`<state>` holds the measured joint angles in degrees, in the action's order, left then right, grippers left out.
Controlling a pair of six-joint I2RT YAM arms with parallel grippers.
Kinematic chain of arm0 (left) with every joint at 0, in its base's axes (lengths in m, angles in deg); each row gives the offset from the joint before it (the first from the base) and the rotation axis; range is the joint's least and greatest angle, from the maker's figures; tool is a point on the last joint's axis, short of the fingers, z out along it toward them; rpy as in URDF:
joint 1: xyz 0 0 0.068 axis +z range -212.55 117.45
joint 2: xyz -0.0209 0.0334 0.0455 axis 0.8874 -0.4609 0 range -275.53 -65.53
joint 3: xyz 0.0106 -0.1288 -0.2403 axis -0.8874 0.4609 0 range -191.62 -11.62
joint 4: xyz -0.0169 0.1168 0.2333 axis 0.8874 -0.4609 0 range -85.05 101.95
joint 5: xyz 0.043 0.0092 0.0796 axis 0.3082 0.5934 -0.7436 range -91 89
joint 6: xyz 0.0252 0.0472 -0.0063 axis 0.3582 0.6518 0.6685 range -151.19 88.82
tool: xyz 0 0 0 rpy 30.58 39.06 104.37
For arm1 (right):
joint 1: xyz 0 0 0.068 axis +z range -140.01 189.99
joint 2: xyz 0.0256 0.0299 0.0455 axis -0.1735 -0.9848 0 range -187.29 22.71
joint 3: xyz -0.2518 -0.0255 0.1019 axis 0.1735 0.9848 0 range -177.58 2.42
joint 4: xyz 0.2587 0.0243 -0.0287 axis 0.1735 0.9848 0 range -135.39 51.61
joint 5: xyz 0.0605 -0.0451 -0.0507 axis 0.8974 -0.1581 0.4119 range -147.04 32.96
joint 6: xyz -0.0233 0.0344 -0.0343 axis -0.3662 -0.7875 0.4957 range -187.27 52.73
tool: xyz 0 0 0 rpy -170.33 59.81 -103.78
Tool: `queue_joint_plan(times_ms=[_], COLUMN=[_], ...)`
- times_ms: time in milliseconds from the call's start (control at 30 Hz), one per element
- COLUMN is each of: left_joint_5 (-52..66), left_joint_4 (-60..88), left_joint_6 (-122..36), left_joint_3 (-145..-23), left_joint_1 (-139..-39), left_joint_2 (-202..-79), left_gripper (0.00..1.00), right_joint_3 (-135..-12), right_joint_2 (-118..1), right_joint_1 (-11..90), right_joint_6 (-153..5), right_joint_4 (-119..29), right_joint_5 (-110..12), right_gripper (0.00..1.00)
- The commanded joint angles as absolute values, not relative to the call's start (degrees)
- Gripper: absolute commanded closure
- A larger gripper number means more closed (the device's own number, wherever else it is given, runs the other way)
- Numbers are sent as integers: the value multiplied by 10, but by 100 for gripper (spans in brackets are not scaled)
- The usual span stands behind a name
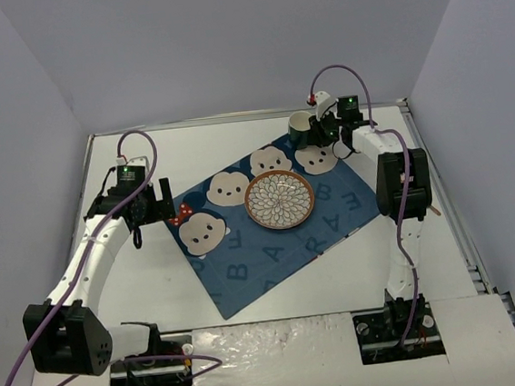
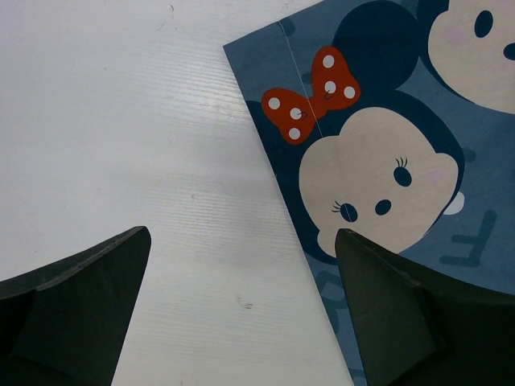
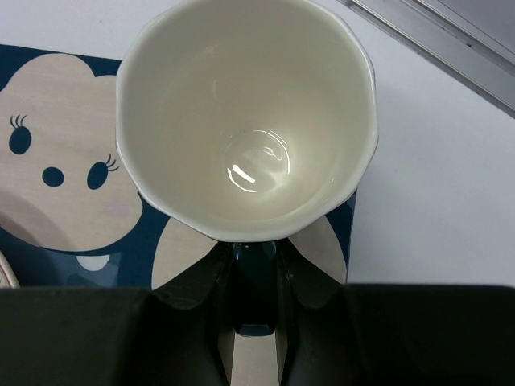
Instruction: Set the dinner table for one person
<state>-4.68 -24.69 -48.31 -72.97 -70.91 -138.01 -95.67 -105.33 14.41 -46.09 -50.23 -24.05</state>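
The dinner table is a white top with a blue cartoon placemat lying askew on it. A patterned plate sits in the mat's middle. A dark green mug with a cream inside is at the mat's far corner. My right gripper is shut on the mug's handle; I cannot tell whether the mug touches the mat. My left gripper is open and empty, well above the table at the mat's left edge, as the left wrist view also shows.
Grey walls enclose the table on three sides. A metal rail runs along the table's edge just beyond the mug, and another along the right side. Bare white table lies to the mug's right.
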Motion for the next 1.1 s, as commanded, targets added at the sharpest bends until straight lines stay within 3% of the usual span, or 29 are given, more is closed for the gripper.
queue_joint_plan(times_ms=[0, 167, 267, 433, 633, 767, 1067], left_joint_5=[-49, -50, -47, -46, -45, -41, -11], left_joint_4=[-229, -230, -229, -229, -234, -236, -242], left_joint_6=[-478, -477, -477, -477, -477, -477, -479], left_joint_3=[-745, -745, -745, -746, -748, -749, -754], left_joint_1=[-705, -705, -705, -705, -705, -705, -703], left_joint_2=[-1377, -1376, -1376, -1375, -1367, -1360, -1328], left_gripper=[3, 3, 3, 3, 3, 3, 3], right_joint_3=[-1004, -992, -983, -961, -899, -836, -644], right_joint_2=[-1039, -1035, -1026, -994, -910, -823, -683], right_joint_1=[140, 140, 139, 137, 128, 110, 61], right_joint_6=[-466, -460, -459, -466, -487, -511, -638], right_joint_4=[-566, -566, -566, -566, -567, -567, -569], right_joint_5=[-232, -254, -260, -268, -311, -358, -593], right_gripper=[100, 100, 93, 53, 33, 25, 25])
